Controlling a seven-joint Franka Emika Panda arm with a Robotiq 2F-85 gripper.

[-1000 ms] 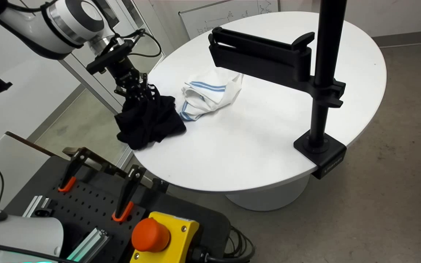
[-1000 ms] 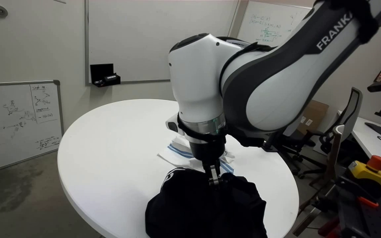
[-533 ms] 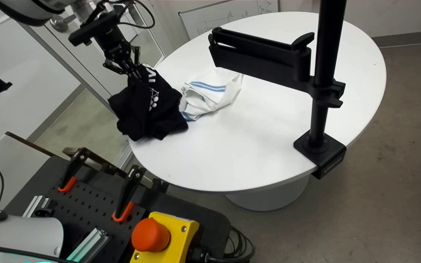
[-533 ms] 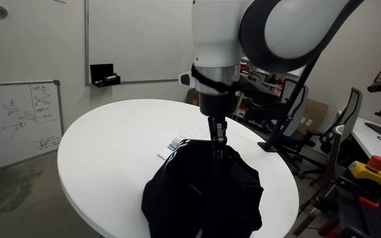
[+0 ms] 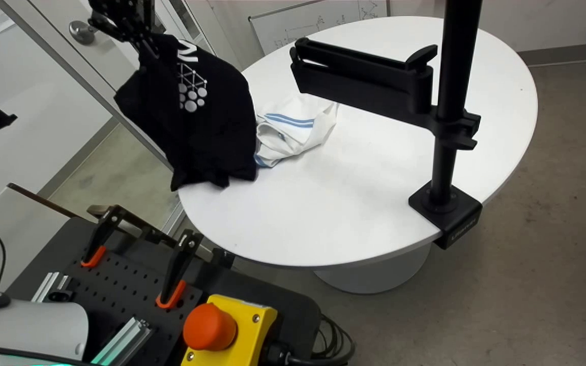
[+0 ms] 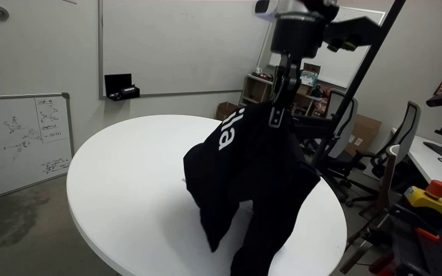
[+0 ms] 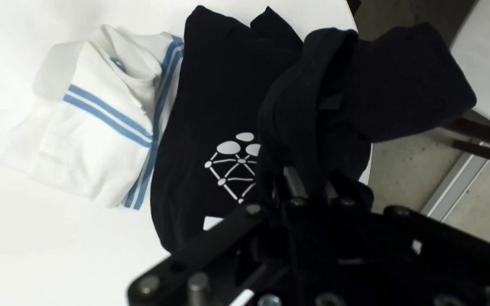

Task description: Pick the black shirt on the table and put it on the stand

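Note:
The black shirt hangs from my gripper at the table's edge, its white dotted print facing out. In an exterior view the shirt hangs in folds below my gripper, its lower parts over the table. In the wrist view the fingertips pinch a fold of the shirt. The black stand is clamped to the opposite edge of the white round table, apart from the gripper, its flat arm reaching over the top. Its pole also shows behind the shirt.
A white cloth with blue stripes lies on the table beside the shirt, and also shows in the wrist view. A black bench with clamps and a yellow stop-button box stands near the table. Office chairs stand behind the stand.
My gripper has risen well above the table with the shirt in it. The shirt has gone from a heap to hanging, showing its print. The striped cloth and stand have not moved.

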